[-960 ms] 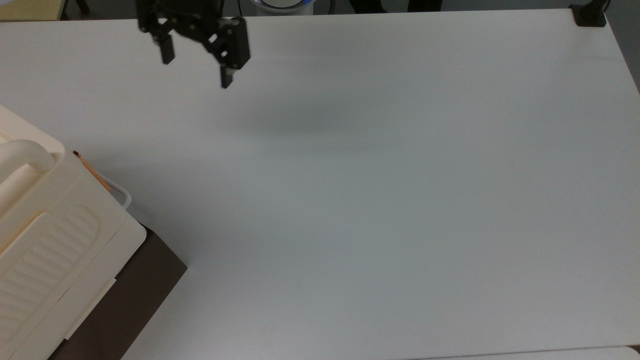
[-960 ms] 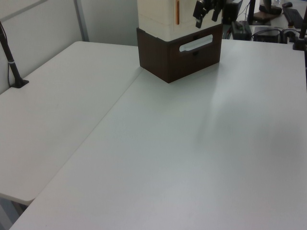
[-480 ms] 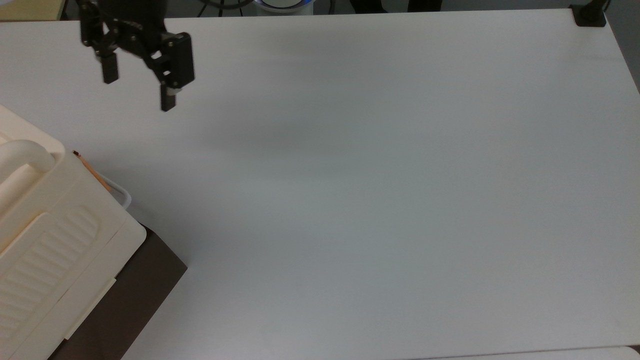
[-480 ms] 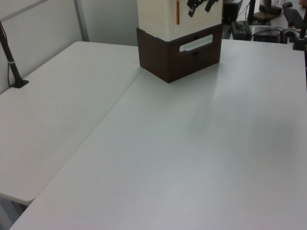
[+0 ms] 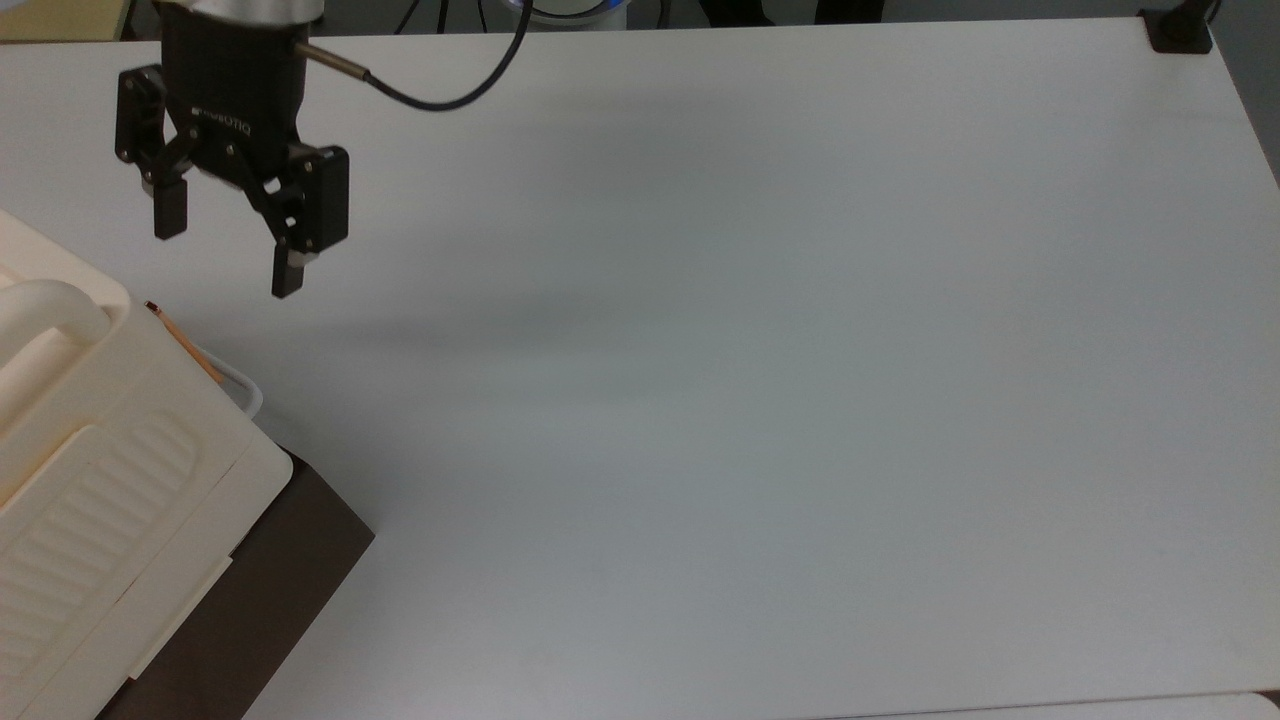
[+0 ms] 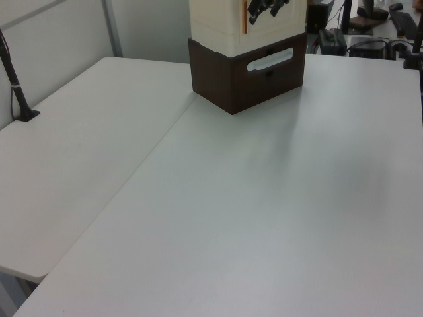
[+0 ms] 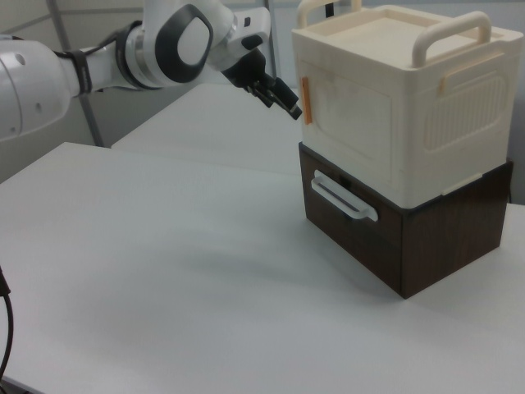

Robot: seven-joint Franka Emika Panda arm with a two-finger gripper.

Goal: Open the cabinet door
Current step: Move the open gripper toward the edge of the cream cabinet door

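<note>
I see one cabinet [image 7: 394, 115] on one brown box [image 7: 410, 238]; my gripper [image 5: 228, 252] hangs wide open, empty.

White table [image 5: 760, 380] (matte) bears dark brown box [image 7: 410, 238].

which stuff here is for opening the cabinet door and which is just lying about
For the job:
- cabinet
- cabinet door
- gripper, open

Just there:
- dark brown box under the cabinet
- white table
- black clamp at the table corner
</note>
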